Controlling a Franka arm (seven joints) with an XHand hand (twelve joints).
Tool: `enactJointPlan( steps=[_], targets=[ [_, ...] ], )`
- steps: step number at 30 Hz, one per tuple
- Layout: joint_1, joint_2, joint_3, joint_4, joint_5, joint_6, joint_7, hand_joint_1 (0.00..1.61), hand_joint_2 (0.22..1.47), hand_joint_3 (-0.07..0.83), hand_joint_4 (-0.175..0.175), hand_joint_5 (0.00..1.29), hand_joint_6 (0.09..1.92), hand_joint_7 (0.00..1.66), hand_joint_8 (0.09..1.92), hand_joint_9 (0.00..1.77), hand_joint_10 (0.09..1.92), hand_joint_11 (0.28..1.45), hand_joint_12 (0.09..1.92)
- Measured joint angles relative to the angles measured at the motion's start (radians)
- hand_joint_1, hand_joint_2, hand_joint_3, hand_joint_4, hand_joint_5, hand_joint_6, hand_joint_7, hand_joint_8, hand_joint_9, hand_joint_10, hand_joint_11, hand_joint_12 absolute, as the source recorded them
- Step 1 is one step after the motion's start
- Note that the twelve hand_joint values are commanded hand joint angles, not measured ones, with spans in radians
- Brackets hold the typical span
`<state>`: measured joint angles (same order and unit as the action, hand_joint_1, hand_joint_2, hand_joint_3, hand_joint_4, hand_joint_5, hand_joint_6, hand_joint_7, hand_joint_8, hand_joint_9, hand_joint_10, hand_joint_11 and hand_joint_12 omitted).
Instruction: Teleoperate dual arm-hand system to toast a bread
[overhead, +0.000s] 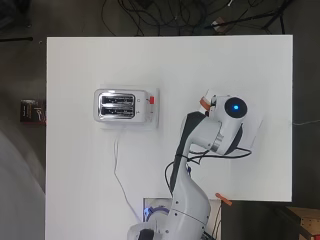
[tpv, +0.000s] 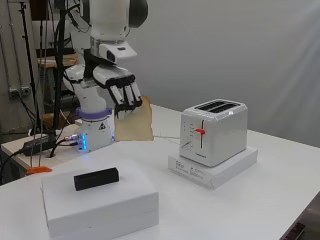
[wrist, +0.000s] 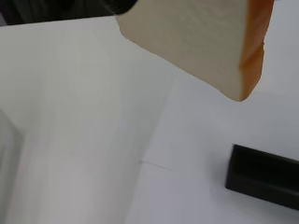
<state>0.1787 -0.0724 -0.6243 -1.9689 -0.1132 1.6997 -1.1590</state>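
Hanging from the curled fingers of the black and white hand (tpv: 120, 92), a pale slice of bread with an orange-brown crust (tpv: 136, 121) is being held in the air above the white table (tpv: 280, 165), just below and beside the fingertips in the side view; the hand is gripping its upper edge. In the wrist view the slice (wrist: 196, 37) is showing a smooth cream face and a thin orange crust along one edge, and it is hanging clear of the surface beneath. In the overhead view only a bit of the crust (overhead: 204, 104) is peeking out beside the arm's end, which is covering the rest. Going from left to right in the side view, a flat white box (tpv: 100, 205) is lying nearest the camera with a small black rectangular block (tpv: 96, 178) resting on top; the bread is hovering behind and above it. Further right, well apart from the hand, a white two-slot toaster with a red lever (tpv: 214, 131) is standing on its own flat white box (tpv: 212, 167), its slots facing up and its thin white cord (overhead: 119, 175) trailing across the table toward the arm's base.
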Motion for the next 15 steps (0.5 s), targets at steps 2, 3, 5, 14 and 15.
enactJointPlan(
  steps=[2, 3, 5, 14, 15],
  targets=[
    [0.003, -0.020, 0.062, 0.010, 0.023, -0.004, -0.024, 1.23, 1.19, 0.000, -0.175, 0.70, 1.23, 1.00, 1.14, 1.26, 0.46, 0.62, 0.85],
    [0.006, -0.025, 0.097, 0.009, 0.033, -0.001, -0.047, 1.23, 1.19, -0.002, -0.175, 0.70, 1.25, 1.02, 1.09, 1.28, 0.39, 0.62, 0.83],
    [0.012, -0.039, 0.178, -0.003, 0.038, 0.011, -0.095, 1.23, 1.18, 0.003, -0.175, 0.69, 1.27, 1.04, 1.03, 1.33, 0.23, 0.64, 0.73],
    [0.034, -0.067, 0.430, -0.051, 0.046, 0.068, -0.150, 1.24, 1.15, 0.001, -0.175, 0.74, 1.27, 1.12, 0.83, 1.38, 0.09, 0.73, 0.29],
    [0.035, -0.069, 0.435, -0.056, 0.060, 0.078, -0.162, 1.24, 1.15, 0.002, -0.175, 0.74, 1.27, 1.13, 0.82, 1.37, 0.09, 0.74, 0.25]
  ],
)
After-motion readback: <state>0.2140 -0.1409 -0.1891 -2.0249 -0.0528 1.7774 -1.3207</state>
